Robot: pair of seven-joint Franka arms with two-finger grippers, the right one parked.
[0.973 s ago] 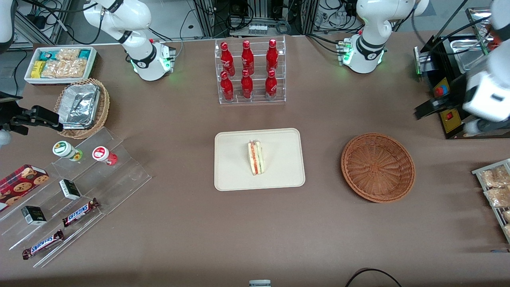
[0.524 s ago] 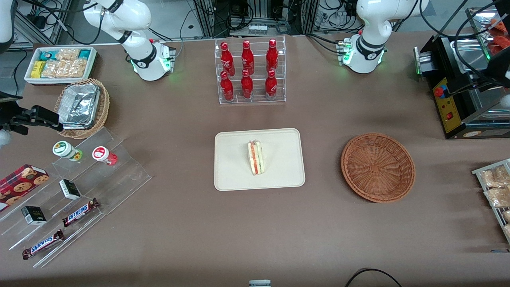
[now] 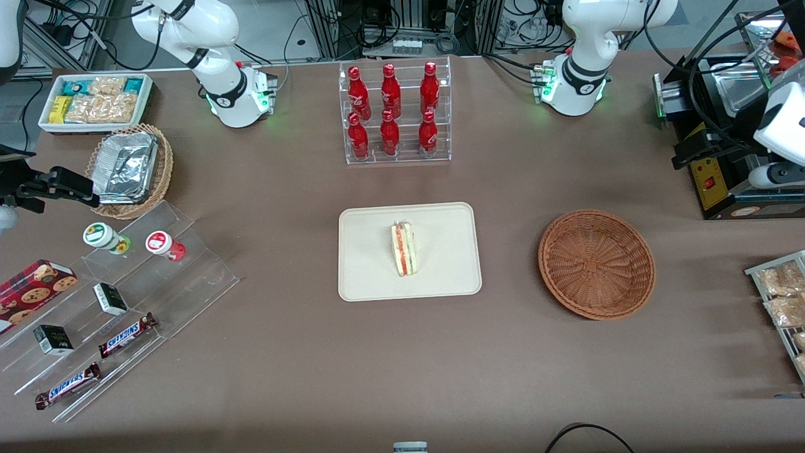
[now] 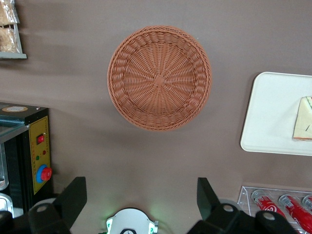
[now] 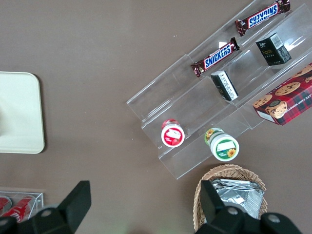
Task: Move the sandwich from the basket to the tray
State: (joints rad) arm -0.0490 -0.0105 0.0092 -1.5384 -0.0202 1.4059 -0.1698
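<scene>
Gripper (image 4: 141,202) high above table (image 3: 283,352), at working arm's end, fingers (image 4: 72,200) spread wide apart, nothing between. Looks straight down on basket (image 4: 159,78). Basket (image 3: 596,264) round, reddish-brown wicker, nothing inside, resting on table well apart from tray (image 3: 440,251). Sandwich (image 3: 403,248) on tray near its middle, cut edge up showing red-orange and green layers. Sandwich corner (image 4: 303,126) and tray edge (image 4: 270,114) also in wrist view. Rack of red bottles (image 3: 393,113) farther from front camera than tray.
</scene>
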